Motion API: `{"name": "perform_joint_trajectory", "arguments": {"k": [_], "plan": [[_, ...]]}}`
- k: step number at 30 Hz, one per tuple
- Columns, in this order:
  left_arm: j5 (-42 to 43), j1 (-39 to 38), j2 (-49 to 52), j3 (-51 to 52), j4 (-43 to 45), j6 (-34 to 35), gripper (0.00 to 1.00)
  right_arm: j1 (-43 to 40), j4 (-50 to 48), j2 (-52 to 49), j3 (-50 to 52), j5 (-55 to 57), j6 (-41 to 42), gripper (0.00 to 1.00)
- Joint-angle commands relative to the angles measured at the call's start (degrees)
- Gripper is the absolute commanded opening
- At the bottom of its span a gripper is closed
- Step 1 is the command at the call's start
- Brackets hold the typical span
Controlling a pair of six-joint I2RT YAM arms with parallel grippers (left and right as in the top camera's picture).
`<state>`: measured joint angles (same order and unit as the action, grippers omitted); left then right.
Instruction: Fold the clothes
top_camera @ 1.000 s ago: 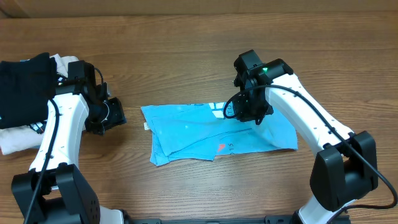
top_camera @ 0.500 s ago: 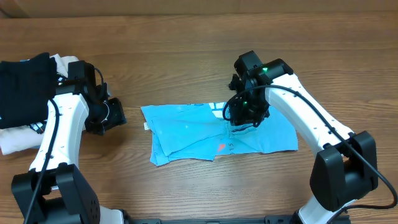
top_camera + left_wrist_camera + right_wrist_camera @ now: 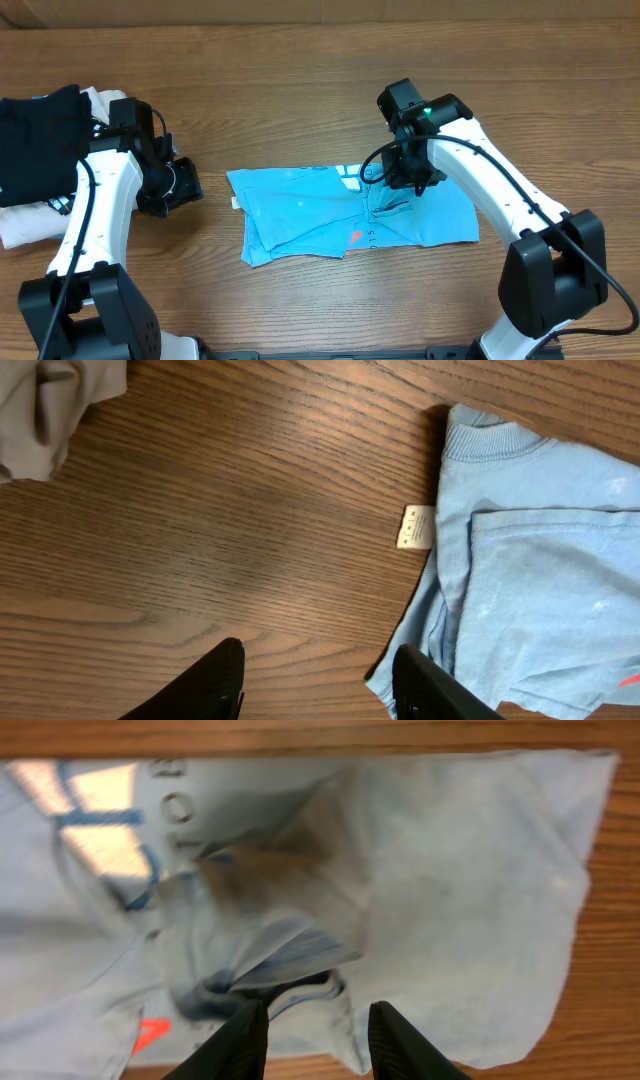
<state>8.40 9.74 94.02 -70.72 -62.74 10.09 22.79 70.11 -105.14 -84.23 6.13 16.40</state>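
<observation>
Overhead: T-shirt point(image 3: 300, 215) lies mid-table point(image 3: 300, 80), sky blue, folded into a rough wide band. Left edge runs ragged with layers showing; near-right corner sits flat. Small coral mark near its near edge, white lettering at the far edge. Bare wood all round it, widest on the far side. Right gripper point(image 3: 396, 186) sits over the shirt's far-right part, with cloth wrinkled just under it. Left gripper point(image 3: 186, 184) is left of the shirt, apart from it and over bare wood. Black garment point(image 3: 35, 130) and cream garment point(image 3: 25, 225) are stacked at the far-left edge, well apart from the shirt.

Left wrist: left gripper point(image 3: 320, 682) has its jaws spread, nothing between them, wood grain beneath. T-shirt point(image 3: 540, 560) fills the right side: ribbed collar edge at the top, a stitched hem crossing it, and the near-left corner curling close to the right finger. White label point(image 3: 417, 527) sticks out from the shirt's left edge onto the table point(image 3: 200, 510). Pale cloth point(image 3: 50, 400) shows in the top-left corner.

Right wrist: T-shirt point(image 3: 460, 870) covers nearly the whole view, with wood of the table point(image 3: 605, 980) showing along the right and far sides. Right gripper point(image 3: 315, 1040) has its fingers point(image 3: 240, 1040) set apart, and a bunched ridge of shirt rises at the tips; cannot tell whether it is clamped. Blue-outlined white lettering at far left, coral mark at near left.
</observation>
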Motion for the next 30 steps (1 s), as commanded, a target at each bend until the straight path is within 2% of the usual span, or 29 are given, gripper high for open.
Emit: {"name": "perform_joint_trajectory", "arguments": {"k": [1,9,13,20,24,30], "plan": [[0.9,-0.1,-0.5,-1.2,-0.2,-1.3,0.51,-2.3,-0.7,-2.3,-0.2,3.4,6.0,0.36],[0.9,-0.1,-0.5,-1.2,-0.4,-1.3,0.52,-6.9,-3.9,-5.6,3.4,4.6,8.3,0.36],[0.9,-0.1,-0.5,-1.2,-0.4,-1.3,0.52,-7.4,-4.7,-7.9,3.4,2.9,5.1,0.35],[0.9,-0.1,-0.5,-1.2,-0.5,-1.3,0.51,-5.9,-5.6,-10.7,3.4,-4.8,-0.3,0.35],[0.9,-0.1,-0.5,-1.2,-0.5,-1.3,0.52,-3.8,-10.0,-10.8,3.4,-16.1,-8.2,0.35],[0.9,-0.1,-0.5,-1.2,-0.6,-1.3,0.51,-1.2,-16.8,-10.8,3.4,-20.8,-9.0,0.36]]}}
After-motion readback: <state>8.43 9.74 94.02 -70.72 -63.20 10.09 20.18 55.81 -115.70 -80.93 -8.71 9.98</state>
